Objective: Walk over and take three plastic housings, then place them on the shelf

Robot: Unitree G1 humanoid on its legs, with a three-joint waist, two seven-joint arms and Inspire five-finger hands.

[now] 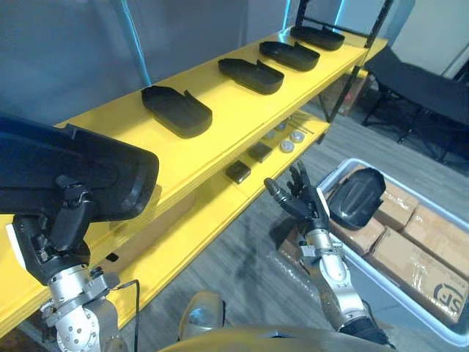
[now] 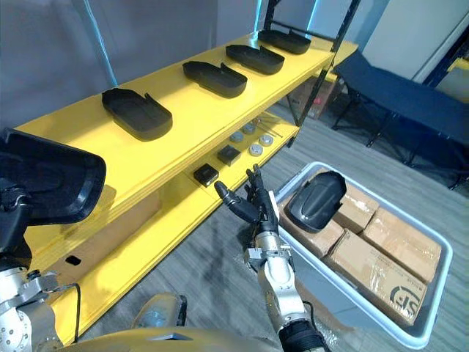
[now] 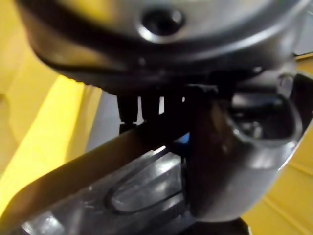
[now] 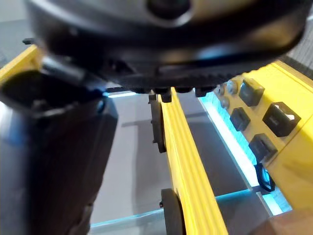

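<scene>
My left hand (image 1: pixel 62 220) is shut on a black plastic housing (image 1: pixel 73 165), held level just above the near end of the yellow shelf (image 1: pixel 110 117). In the left wrist view the thumb (image 3: pixel 220 161) presses on the housing (image 3: pixel 122 191). Several more black housings lie in a row along the shelf top, the nearest (image 1: pixel 176 110) and the farthest (image 1: pixel 316 35). Another housing (image 1: pixel 357 196) rests on boxes in the grey bin (image 1: pixel 410 301). My right hand (image 1: pixel 304 198) is open and empty, raised between the shelf's lower board and the bin.
The lower shelf board (image 1: pixel 220 213) carries small black boxes (image 1: pixel 238 171) and silver round parts (image 1: pixel 287 146). Cardboard boxes (image 1: pixel 418 257) pack the bin. A black upright post (image 1: pixel 366 44) stands at the shelf's far end, and a black cot (image 1: pixel 425 88) behind it.
</scene>
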